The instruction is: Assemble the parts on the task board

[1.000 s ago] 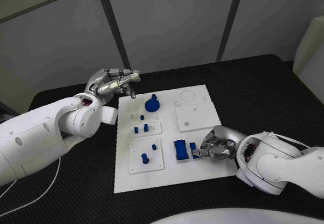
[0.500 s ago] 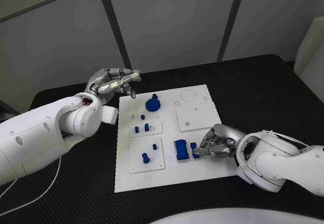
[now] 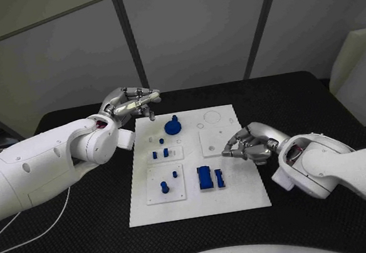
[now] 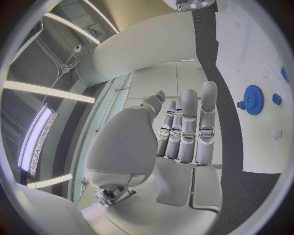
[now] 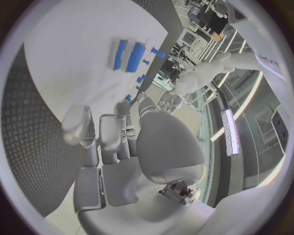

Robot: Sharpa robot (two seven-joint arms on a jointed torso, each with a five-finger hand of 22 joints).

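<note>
The white task board (image 3: 197,197) lies in the middle of the black table. On it are a blue gear (image 3: 173,128), several small blue pegs (image 3: 162,153) and two blue blocks (image 3: 205,178) lying side by side. My left hand (image 3: 130,103) hovers over the board's far left corner, its fingers stretched out straight with nothing visible in them (image 4: 183,127). The gear (image 4: 252,99) sits just beyond them. My right hand (image 3: 249,144) is at the board's right edge with its fingers curled in and nothing in them (image 5: 122,147), apart from the blocks (image 5: 134,57).
Two raised white plates are on the board's left half (image 3: 166,187) and one is on its right (image 3: 223,137). Black table surface (image 3: 308,104) surrounds the board. Grey wall panels stand behind the table.
The camera has shifted. My right hand has drawn away from the two blue blocks and moved further up the board's right edge. The left hand stays over the far left corner.
</note>
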